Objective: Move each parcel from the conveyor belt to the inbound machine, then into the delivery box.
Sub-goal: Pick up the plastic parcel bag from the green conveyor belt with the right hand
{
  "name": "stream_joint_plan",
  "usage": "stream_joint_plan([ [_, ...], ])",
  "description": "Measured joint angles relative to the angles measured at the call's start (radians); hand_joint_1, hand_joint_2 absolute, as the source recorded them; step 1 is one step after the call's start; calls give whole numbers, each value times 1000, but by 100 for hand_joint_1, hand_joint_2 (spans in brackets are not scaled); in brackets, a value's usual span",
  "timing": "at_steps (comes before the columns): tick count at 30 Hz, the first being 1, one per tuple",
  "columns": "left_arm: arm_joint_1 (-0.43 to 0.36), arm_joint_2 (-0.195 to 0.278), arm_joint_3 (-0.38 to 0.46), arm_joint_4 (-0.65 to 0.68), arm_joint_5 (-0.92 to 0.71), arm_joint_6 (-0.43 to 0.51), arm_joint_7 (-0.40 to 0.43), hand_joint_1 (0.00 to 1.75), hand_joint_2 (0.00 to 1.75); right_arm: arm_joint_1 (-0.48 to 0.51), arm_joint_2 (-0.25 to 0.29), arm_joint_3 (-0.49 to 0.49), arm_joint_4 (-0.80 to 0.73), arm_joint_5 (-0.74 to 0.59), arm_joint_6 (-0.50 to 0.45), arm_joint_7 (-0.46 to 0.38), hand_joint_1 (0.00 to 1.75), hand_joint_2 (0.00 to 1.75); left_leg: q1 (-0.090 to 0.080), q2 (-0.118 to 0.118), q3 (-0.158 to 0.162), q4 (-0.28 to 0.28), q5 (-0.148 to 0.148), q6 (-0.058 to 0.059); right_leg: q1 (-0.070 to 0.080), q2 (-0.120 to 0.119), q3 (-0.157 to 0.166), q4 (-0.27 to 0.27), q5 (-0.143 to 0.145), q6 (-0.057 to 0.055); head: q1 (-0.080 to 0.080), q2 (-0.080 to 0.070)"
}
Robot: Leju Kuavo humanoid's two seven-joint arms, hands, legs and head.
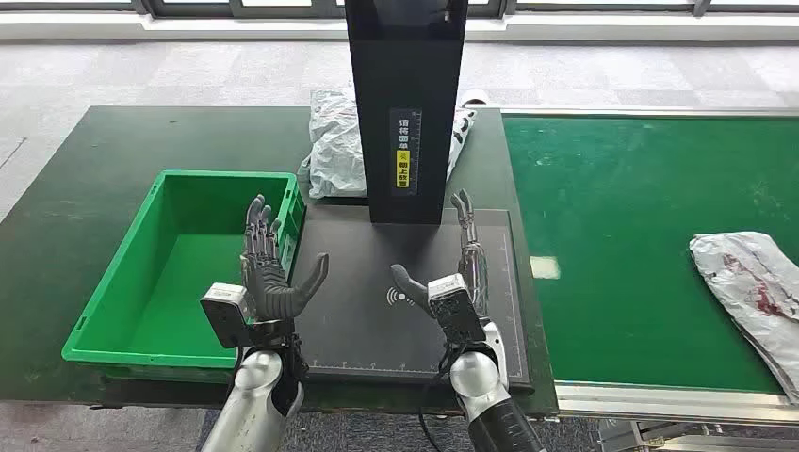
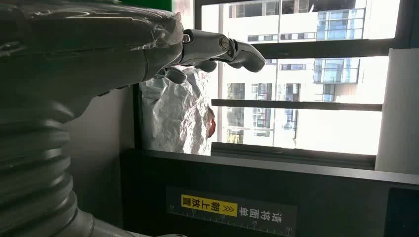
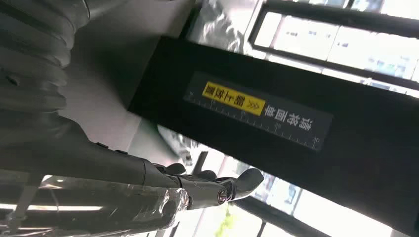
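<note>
Fingers [image 1: 259,226] spread; crumpled parcel [image 1: 332,146], perhaps two, behind black column [image 1: 405,104].

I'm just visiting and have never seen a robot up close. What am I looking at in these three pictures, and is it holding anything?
The big picture is the robot's own view from its head. Its left robot hand and right robot hand hover open, the right one over a black scanning pad; neither holds anything. The black column is part of that scanner. Left of it is an empty green box. A silver parcel lies behind the column, and another parcel waits on the green belt to the right. The other two pictures come from cameras at each wrist, tilted, showing fingers and the column's yellow label.
</note>
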Motion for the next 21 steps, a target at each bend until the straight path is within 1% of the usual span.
stream_joint_plan([
  [2,0,0,1,0,1,4,0,0,175,-4,0,-16,15,73,-31,20,0,175,0,0,0,0,0,0,0,0,0,0,0,0,0,0],
  [4,0,0,4,0,4,8,0,0,175,-7,0,-64,32,243,-68,80,0,175,0,-1,0,0,0,0,0,-1,0,0,0,0,0,0],
  [6,1,0,9,0,6,9,0,0,175,-5,0,-125,33,396,-75,139,0,175,0,-1,0,0,0,0,0,-1,0,0,0,0,0,0],
  [9,2,0,17,0,6,10,0,0,175,-2,0,-190,29,514,-79,193,0,175,0,0,0,0,0,0,0,0,0,0,0,0,0,0],
  [10,3,0,20,0,6,10,0,0,175,2,0,-210,22,578,-80,220,0,175,0,0,0,0,0,0,0,0,0,0,0,0,0,0],
  [13,6,0,34,-1,6,10,0,0,175,16,0,-289,-21,822,-80,303,0,175,0,-1,0,0,0,0,0,-1,0,0,0,0,0,0],
  [16,14,0,63,-11,6,9,0,0,175,25,-2,-390,-69,1003,-81,354,0,175,0,-1,0,0,0,0,0,0,0,0,0,0,0,0],
  [18,20,0,84,-23,6,8,0,0,175,33,-8,-457,-102,1098,-81,410,0,175,0,-1,0,0,0,0,0,-1,0,0,0,0,0,0],
  [21,30,0,109,-44,10,9,0,0,175,44,-35,-531,-143,1141,-81,477,0,175,0,-2,0,0,0,1,-1,-1,1,0,0,0,0,0],
])
